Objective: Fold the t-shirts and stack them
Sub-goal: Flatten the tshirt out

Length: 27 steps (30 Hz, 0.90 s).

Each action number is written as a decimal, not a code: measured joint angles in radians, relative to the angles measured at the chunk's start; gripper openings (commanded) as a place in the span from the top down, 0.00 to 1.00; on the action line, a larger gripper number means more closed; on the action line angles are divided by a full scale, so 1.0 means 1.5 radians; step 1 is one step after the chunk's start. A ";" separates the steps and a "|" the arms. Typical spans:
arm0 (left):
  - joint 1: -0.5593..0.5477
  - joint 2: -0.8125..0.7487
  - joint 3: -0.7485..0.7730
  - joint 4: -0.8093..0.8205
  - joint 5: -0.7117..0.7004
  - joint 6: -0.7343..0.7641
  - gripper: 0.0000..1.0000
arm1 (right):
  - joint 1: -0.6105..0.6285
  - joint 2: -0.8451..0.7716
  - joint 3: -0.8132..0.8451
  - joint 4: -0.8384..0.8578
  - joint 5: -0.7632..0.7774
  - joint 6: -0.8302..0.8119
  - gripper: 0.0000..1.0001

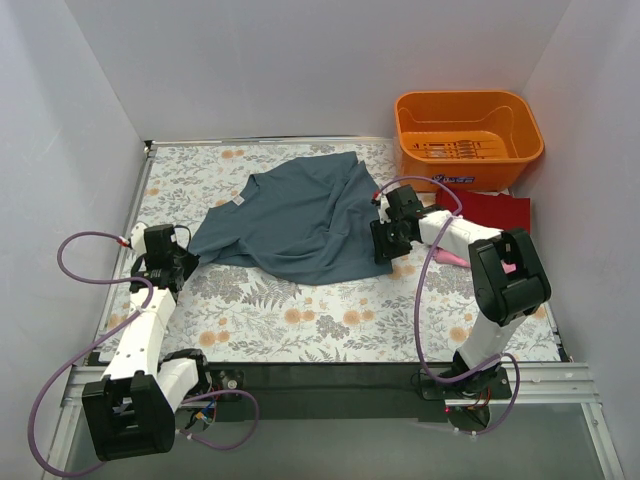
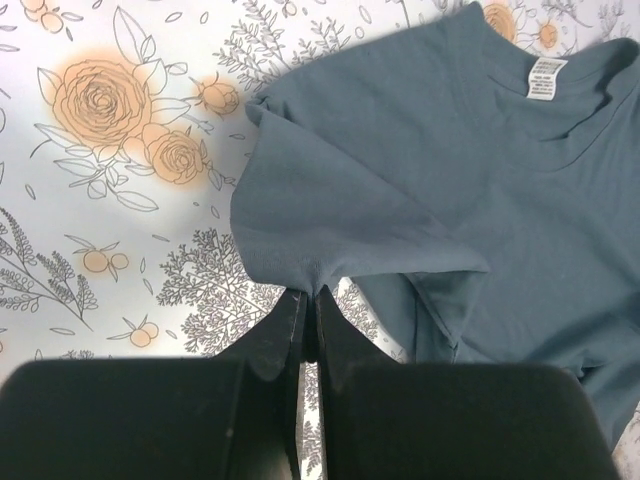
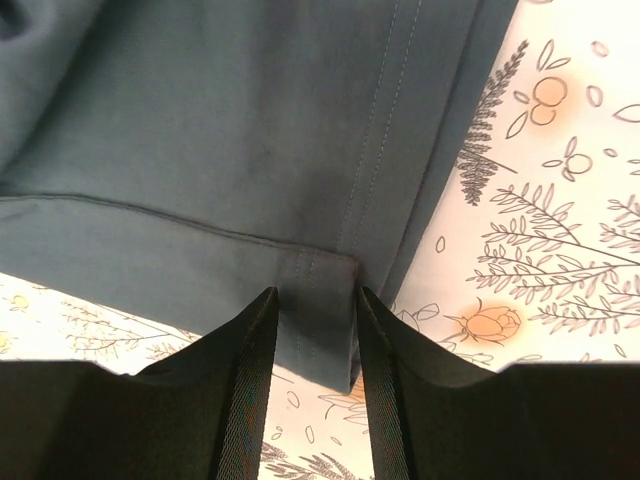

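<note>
Blue-grey t-shirt (image 1: 295, 215) lay unfolded and rumpled across the middle of the floral table (image 1: 300, 320), collar toward the left and hem toward the right; white neck label (image 2: 545, 78) showed at the collar; cloth was bunched in loose folds, not flat.

Left gripper (image 1: 187, 262) sat at the shirt's near-left edge; in the left wrist view its jaws were pressed together, pinching the edge of the sleeve (image 2: 300, 220); cloth puckered into a small peak right at the fingertips; rest of the sleeve spread on the table beyond them.

Right gripper (image 1: 383, 243) was at the shirt's right edge, low to the table; in the right wrist view its two fingers (image 3: 250, 380) stood partly apart with the stitched hem corner (image 3: 320, 300) lying between them; the cloth filled the space between them and ran on past the left finger, but the jaws were around the hem, not clamped on it.

Dark red t-shirt (image 1: 497, 210) lay folded flat at the far right, just in front of the orange basket (image 1: 430, 165); its left end was hidden by the right arm; could not tell whether it touched the basket.

Pink t-shirt (image 1: 452, 259) showed only as a small sliver near the right arm, mostly hidden behind it; shape could not be told.

Basket stood in the far right corner, only a small gap away from the blue-grey shirt.
</note>
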State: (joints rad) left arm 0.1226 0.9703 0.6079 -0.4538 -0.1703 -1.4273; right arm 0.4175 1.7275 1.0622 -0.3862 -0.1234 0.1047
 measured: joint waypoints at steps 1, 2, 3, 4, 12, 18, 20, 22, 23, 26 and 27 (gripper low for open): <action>0.000 0.000 0.000 0.004 0.000 0.001 1.00 | 0.000 0.007 0.000 0.000 -0.002 0.000 0.61; 0.000 0.000 0.000 0.008 0.000 0.002 1.00 | 0.000 0.012 0.000 0.000 -0.002 0.000 0.61; 0.000 0.000 0.000 0.011 0.000 0.002 1.00 | 0.000 0.015 0.002 0.000 -0.004 0.000 0.60; 0.000 0.000 0.000 0.012 0.000 0.004 1.00 | 0.000 0.015 0.002 0.002 -0.005 -0.001 0.59; 0.000 0.000 0.000 0.014 0.001 0.007 1.00 | 0.000 0.016 0.003 0.003 -0.018 -0.005 0.69; 0.000 0.000 0.000 0.014 0.002 0.007 1.00 | 0.001 -0.006 0.001 0.002 -0.045 -0.005 0.71; 0.000 0.000 0.000 0.014 0.002 0.007 1.00 | 0.002 -0.033 -0.007 0.007 -0.055 -0.006 0.72; 0.000 0.000 0.000 0.014 0.002 0.007 1.00 | 0.006 -0.062 -0.019 0.011 -0.067 -0.008 0.79; 0.000 0.000 0.000 0.014 0.002 0.007 1.00 | 0.007 -0.075 -0.026 0.015 -0.074 -0.011 0.80; 0.000 0.000 0.000 0.014 0.002 0.007 1.00 | 0.012 -0.100 -0.051 0.022 -0.092 -0.018 0.95; 0.000 0.000 0.000 0.014 0.002 0.008 1.00 | 0.014 -0.105 -0.063 0.027 -0.095 -0.019 0.99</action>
State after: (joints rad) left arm 0.1226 0.9707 0.6079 -0.4320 -0.1673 -1.4158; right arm 0.4381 1.5707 0.9684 -0.3450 -0.2661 0.0761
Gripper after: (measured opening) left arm 0.042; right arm 0.076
